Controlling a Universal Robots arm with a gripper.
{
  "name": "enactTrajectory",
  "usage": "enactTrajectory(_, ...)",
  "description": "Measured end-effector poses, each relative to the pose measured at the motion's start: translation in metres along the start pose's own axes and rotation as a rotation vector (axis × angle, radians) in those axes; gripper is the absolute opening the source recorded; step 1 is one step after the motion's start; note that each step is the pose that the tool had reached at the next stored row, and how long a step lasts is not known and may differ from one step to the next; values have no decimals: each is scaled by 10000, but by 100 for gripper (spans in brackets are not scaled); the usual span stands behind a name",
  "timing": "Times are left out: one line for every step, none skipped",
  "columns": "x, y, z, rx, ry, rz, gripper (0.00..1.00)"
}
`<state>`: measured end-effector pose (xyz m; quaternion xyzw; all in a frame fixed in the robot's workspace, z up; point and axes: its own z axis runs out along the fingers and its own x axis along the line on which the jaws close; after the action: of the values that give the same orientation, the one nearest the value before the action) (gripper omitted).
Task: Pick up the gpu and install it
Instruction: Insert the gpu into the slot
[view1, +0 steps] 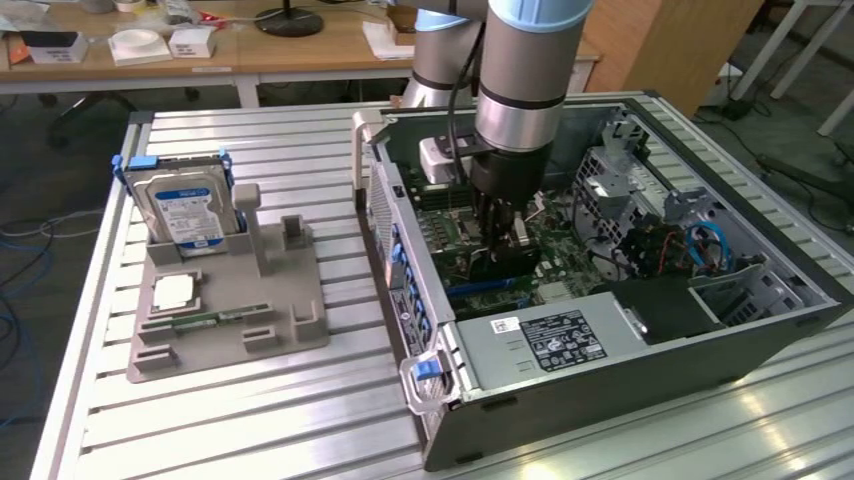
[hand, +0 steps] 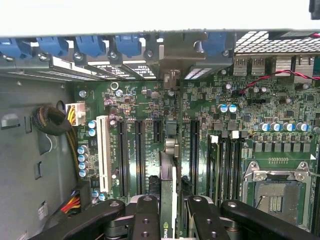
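— Where is the gripper (hand: 171, 201) working?
— Inside the computer case (view1: 601, 400). It is pinching the gpu (hand: 168, 170) on edge, just above the motherboard (hand: 280, 107) slots (hand: 193, 150).
— What is mattering most?
— Probably keeping the card upright and lining its edge along one slot.

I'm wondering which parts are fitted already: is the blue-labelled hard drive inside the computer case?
No, the hard drive stands upright in the grey holder on the table, outside the case.

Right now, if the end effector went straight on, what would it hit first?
Probably the motherboard: the gpu clamped in the end effector points straight at it, though the gap is hard to judge.
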<state>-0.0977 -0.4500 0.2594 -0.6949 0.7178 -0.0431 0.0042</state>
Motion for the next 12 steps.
enactTrajectory(0,0,0,0,0,1,26)
enactTrajectory(0,0,0,0,0,0,26)
enactTrajectory(0,0,0,-1,1,0,26)
enactTrajectory(0,0,1,-1,1,0,26)
enactTrajectory(0,1,4,0,0,1,26)
enactTrajectory(0,1,8,0,-1,0,26)
enactTrajectory(0,1,11,-1,0,0,26)
enactTrajectory(0,1,13,-1,2,0,26)
enactTrajectory(0,1,14,-2,3,0,26)
enactTrajectory(0,1,14,-1,2,0,26)
enactTrajectory(0,2,14,8,3,0,26)
enactTrajectory(-1,3,16,39,-1,6,26)
